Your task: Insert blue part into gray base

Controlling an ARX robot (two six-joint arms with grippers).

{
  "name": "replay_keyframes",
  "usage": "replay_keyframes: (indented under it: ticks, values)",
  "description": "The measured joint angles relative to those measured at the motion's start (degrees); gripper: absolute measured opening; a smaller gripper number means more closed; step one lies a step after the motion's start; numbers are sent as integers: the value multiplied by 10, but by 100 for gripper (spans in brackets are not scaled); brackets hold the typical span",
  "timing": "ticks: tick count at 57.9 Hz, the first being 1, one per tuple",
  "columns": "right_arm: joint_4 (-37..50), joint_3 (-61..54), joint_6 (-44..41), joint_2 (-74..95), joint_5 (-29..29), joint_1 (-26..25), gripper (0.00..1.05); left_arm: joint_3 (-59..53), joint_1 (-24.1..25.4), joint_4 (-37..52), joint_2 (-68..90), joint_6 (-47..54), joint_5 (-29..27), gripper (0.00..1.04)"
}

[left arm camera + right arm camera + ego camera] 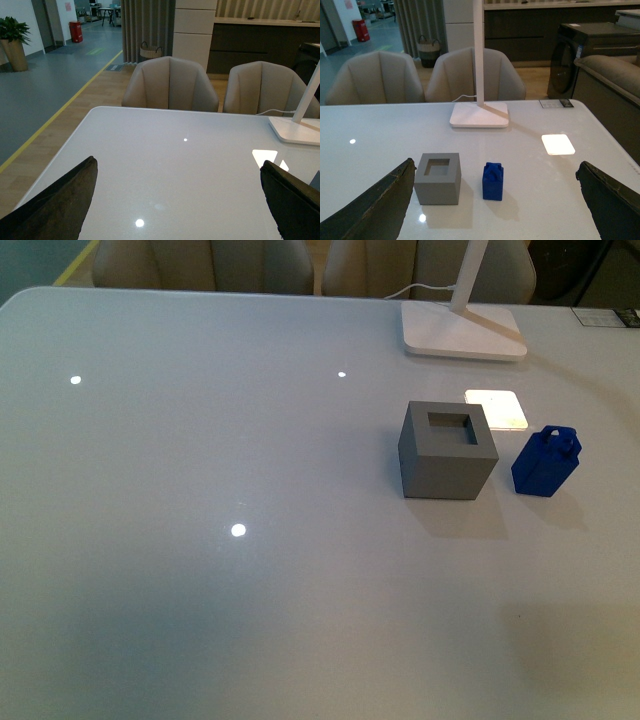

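The gray base (448,451) is a matte cube with a square hole in its top, standing on the white table at the right. The blue part (546,462) stands upright just right of it, a small gap between them, loop handle up. Both also show in the right wrist view: the gray base (438,178) and the blue part (493,181), ahead of my right gripper (495,210), which is open and empty, well short of them. My left gripper (180,210) is open and empty over bare table. Neither arm shows in the front view.
A white lamp base (462,330) with its stem and cable stands at the back right, behind the cube. A bright light patch (496,408) lies on the table behind the cube. Chairs (170,85) stand beyond the far table edge.
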Motion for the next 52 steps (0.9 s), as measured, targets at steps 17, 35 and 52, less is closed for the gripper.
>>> replay_keyframes:
  ticks: [17,35,52]
  values:
    - [0,0,0,0,0,0,96,0,0,0,0,0,0,97]
    - [-5,2,-1,3,2,0,96,0,0,0,0,0,0,97]
    - [-35,138,-20,417,-21,-35,96,0,0,0,0,0,0,97]
